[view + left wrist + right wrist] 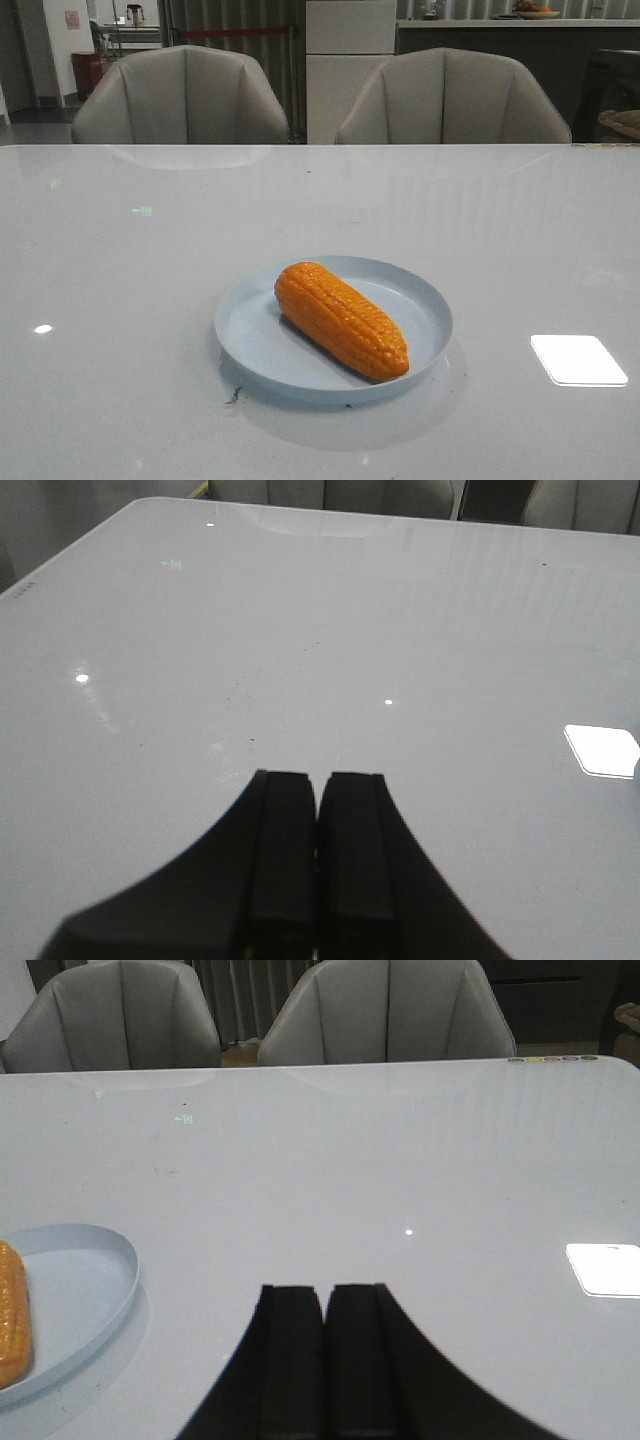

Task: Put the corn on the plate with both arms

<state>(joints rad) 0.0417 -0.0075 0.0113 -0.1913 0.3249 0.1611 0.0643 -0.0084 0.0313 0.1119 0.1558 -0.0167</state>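
— What's on the plate (258,345)?

— Just the corn (341,318). It lies flat inside the rim, slanted, with the blunt end towards the far left of the plate and the tapered end towards the near right, close to the rim there. The rest of the plate's floor is bare.

— And where is the plate on the table (120,260)?

— Nearer the front edge than the back edge, roughly midway between the left and right edges. Two chairs (180,97) stand behind the back edge.

— The left gripper (319,858)?

— Its two black fingers are pressed together with nothing between them, above bare tabletop. Only a sliver of the plate's rim, and no corn, shows in its wrist view.

— The right gripper (324,1350)?

— Same: fingers together, empty, over the table. Its wrist view catches part of the plate's rim and a slice of the corn at the picture's edge, well apart from the fingers.

— Do the arms show in the front view?

— No, only the table, plate and corn.
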